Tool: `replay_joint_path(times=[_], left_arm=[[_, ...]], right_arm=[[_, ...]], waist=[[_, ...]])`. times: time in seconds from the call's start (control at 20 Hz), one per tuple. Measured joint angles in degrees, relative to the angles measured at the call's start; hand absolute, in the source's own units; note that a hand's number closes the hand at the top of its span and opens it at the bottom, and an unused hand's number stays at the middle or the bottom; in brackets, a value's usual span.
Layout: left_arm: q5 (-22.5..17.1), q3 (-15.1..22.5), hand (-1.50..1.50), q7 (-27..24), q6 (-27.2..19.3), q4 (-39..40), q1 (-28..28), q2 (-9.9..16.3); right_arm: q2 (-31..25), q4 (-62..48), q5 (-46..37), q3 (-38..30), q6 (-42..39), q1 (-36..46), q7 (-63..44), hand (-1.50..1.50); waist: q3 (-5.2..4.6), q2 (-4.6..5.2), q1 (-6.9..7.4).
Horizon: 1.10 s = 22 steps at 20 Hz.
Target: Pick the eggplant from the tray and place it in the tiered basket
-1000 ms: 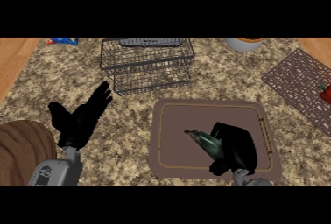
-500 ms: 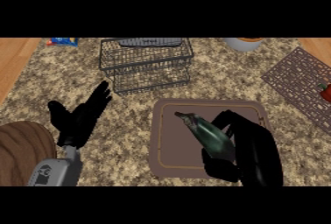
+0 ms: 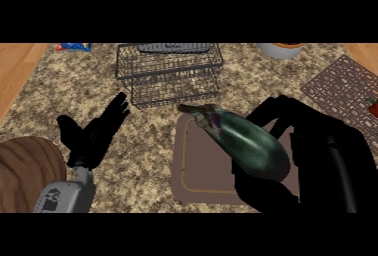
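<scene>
A dark purple-green eggplant (image 3: 244, 140) hangs above the brown tray (image 3: 198, 175), its stem end pointing up-left toward the basket. My right hand (image 3: 310, 135) is curled round its lower right side and hides much of the tray. The black wire tiered basket (image 3: 170, 72) stands at the back centre, just beyond the eggplant's stem. My left hand (image 3: 96, 132) rests open at the left, fingers up, away from the tray.
A round wooden board (image 3: 26, 175) lies at the lower left. A perforated brown mat (image 3: 343, 85) with a red item (image 3: 373, 107) sits at the right edge. A pale bowl (image 3: 284, 49) and a blue packet (image 3: 74, 47) lie along the back.
My right hand has lifted the eggplant off the tray, up and toward the basket. The left hand has not moved.
</scene>
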State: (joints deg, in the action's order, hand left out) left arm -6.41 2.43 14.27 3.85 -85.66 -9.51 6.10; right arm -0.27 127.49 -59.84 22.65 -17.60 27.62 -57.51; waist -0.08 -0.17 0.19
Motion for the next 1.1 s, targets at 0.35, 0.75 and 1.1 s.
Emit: replay_joint_path(times=[0.35,0.75,1.1], left_arm=[[0.75,0.18,0.00,0.02,-0.43,2.08,-2.39,-0.98],[1.19,0.84,0.00,0.02,-0.44,1.02,-1.57,-1.55],[1.53,1.05,0.00,-0.62,-0.29,1.07,-0.91,-1.89]], right_arm=[[-0.03,-12.53,4.21,-6.87,-2.79,18.69,-1.04,1.50],[0.01,-33.99,7.56,-14.11,1.29,34.40,-1.02,1.50],[0.16,-54.58,7.78,-19.25,12.55,42.59,4.24,1.50]], waist=[[-0.02,0.12,0.37],[-0.01,0.32,1.35],[0.00,0.58,1.55]])
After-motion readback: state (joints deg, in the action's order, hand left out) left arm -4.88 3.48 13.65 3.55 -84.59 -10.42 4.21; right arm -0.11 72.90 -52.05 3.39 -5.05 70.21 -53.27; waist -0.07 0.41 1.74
